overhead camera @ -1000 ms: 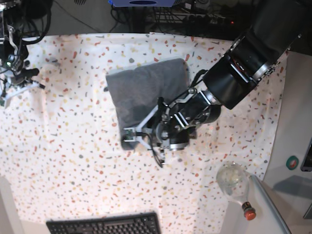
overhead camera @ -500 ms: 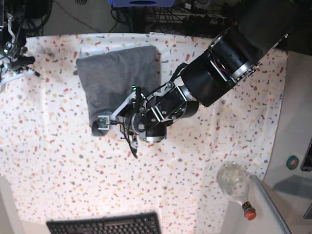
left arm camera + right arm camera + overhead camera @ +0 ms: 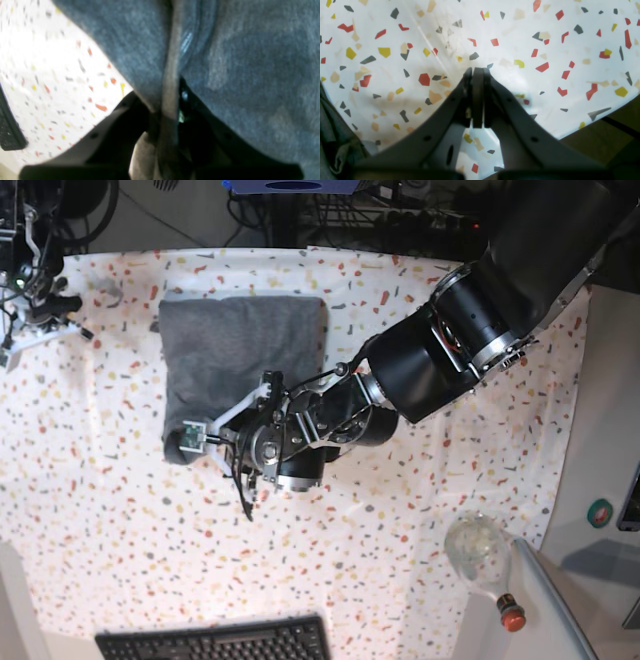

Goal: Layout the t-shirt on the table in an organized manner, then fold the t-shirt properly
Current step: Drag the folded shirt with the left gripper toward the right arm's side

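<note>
Speckled table [image 3: 120, 520] under folded t-shirt [image 3: 240, 345], keyboard [image 3: 215, 642], bottle [image 3: 480, 555].

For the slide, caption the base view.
Left gripper pinches the folded grey t-shirt on the speckled table.

open table [image 3: 130, 530] front-left — obstacles: keyboard [image 3: 215, 642] | bottle [image 3: 482, 560] front-right

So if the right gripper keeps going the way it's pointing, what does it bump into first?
Most likely the table. The right gripper is shut with nothing in it, and it points down at the bare speckled cloth just ahead of its tips. How far off the cloth is, the picture does not show.
</note>
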